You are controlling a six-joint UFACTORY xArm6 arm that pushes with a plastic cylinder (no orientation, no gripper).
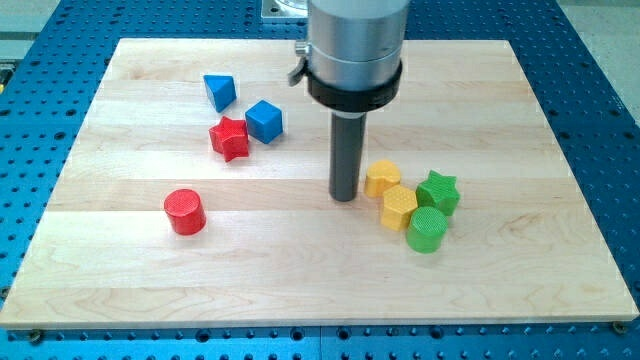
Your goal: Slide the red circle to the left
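The red circle [185, 212] is a short red cylinder on the wooden board [300, 280], left of centre and toward the view's bottom. My tip [345, 197] rests on the board well to the right of it, with open board between them. The tip stands just left of a yellow block [381, 178] and touches nothing that I can see.
A red star [229, 138], a blue cube [264, 121] and a blue triangle [219, 91] cluster at the upper left. A yellow hexagon [399, 207], a green star [438, 191] and a green circle [427, 229] sit right of the tip.
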